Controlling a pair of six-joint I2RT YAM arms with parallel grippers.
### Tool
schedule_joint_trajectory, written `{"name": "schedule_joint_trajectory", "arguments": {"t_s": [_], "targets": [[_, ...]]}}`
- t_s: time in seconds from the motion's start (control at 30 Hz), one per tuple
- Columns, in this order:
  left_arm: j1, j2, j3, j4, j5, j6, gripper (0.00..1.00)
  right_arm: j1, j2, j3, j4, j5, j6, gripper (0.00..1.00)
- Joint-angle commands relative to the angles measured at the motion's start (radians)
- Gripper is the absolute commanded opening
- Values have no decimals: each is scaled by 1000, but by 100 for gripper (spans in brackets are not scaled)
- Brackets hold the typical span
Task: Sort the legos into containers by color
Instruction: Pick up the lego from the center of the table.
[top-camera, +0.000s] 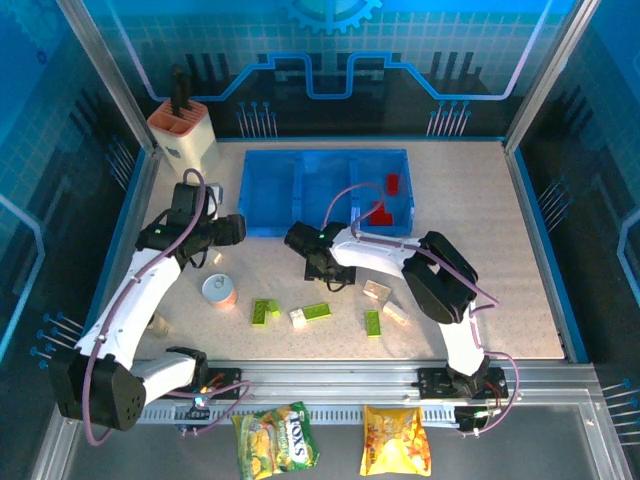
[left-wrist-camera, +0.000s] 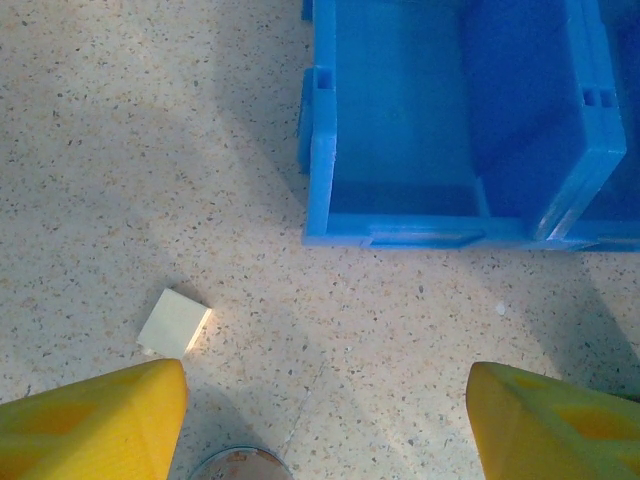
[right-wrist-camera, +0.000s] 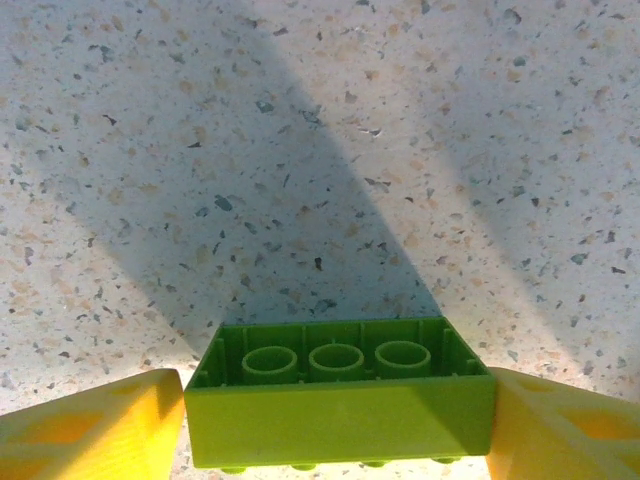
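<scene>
Right gripper (right-wrist-camera: 338, 395): closing on green brick (right-wrist-camera: 340, 420) — apparently at the very fingertips.
Left gripper (left-wrist-camera: 325, 400): spread, empty.
Risk: brick pivots out (shallow bite) before the tray (top-camera: 268, 195).

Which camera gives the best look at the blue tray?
The top view: the whole blue tray, all three compartments, red bricks in the right one. The left wrist view cuts it off, catching a near corner and one empty compartment.
</scene>
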Motion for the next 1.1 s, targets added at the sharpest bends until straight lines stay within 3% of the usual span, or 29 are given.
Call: {"name": "schedule_joint_trajectory", "arguments": {"t_s": [0.0, 0.3, 1.07], "targets": [[10, -14, -17, 8, 25, 19, 75, 10, 15, -1, 0, 3, 24, 74], [12, -16, -17, 9, 26, 19, 74, 12, 2, 8, -16, 18, 14, 69], [18, -19, -18, 10, 35, 21, 75, 10, -57, 143, -116, 99, -68, 68]]}}
